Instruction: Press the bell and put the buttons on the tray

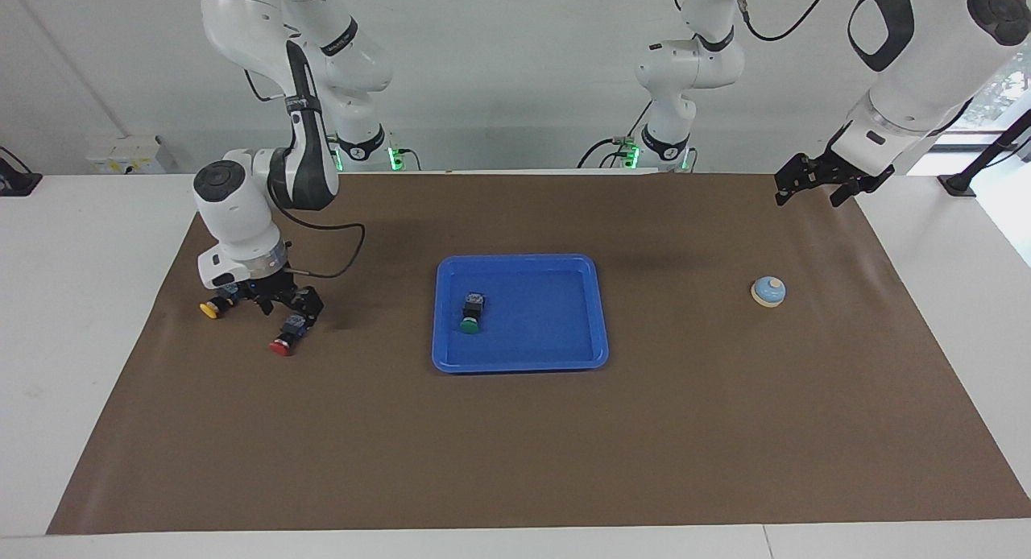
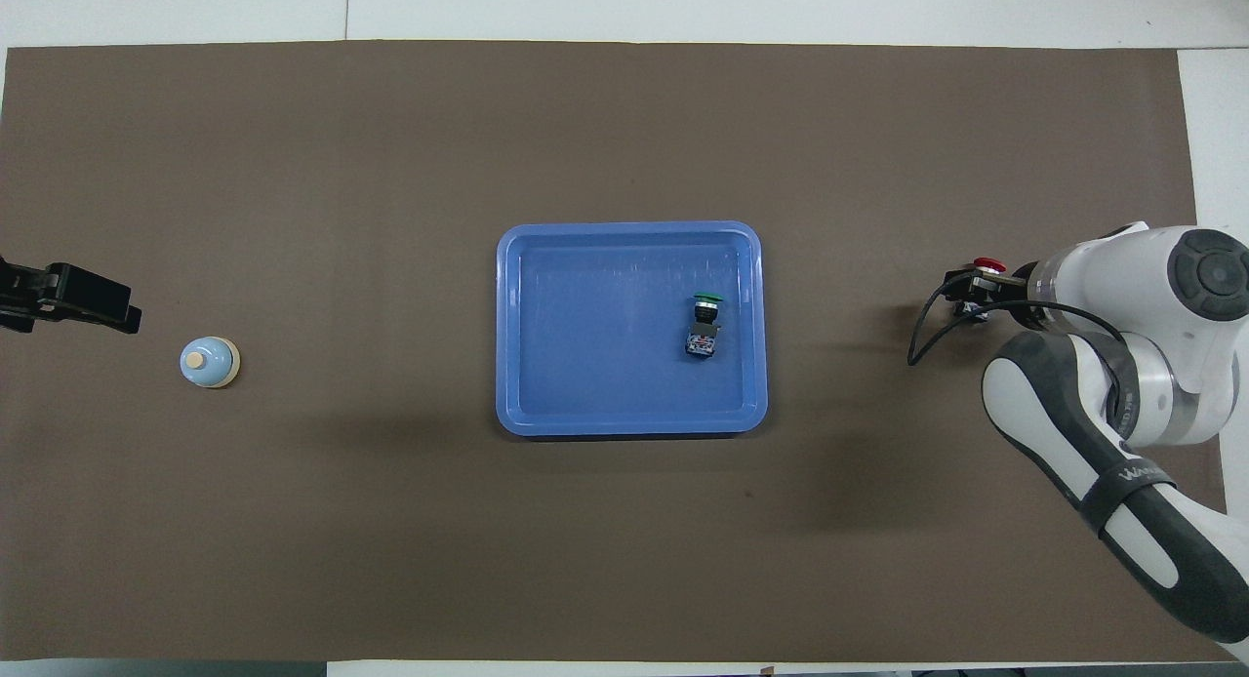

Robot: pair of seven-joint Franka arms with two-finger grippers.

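**Right arm low over two buttons, one button in the tray**

A brown mat [image 1: 515, 430] covers a white counter [image 1: 72, 317]. Two white robot arms stand along one edge of it.

The blue tray [image 1: 600, 309] sits in the middle of the mat. The green button [image 1: 472, 312] lies on its side inside the tray, close to the rim toward the right arm's end.

Toward the right arm's end of the counter, two more buttons lie on the mat, a little apart. The yellow button [image 1: 214, 306] is nearer to the robots. The red button [image 1: 286, 338] lies farther from them and slightly closer to the tray.

The right end effector [image 1: 274, 301] hangs low above the gap between these two buttons. Its fingers are spread and hold nothing. One finger [image 1: 309, 304] sits just over the black body of the red button. Whether it touches the button cannot be made out. In the overhead view the arm hides the yellow button, and only the red cap shows past the fingers.

The bell [image 1: 768, 291] stands upright on the mat toward the left arm's end, well apart from the tray. The left end effector [image 1: 813, 180] waits in the air above the mat's edge at that end, released and empty, clear of the bell.
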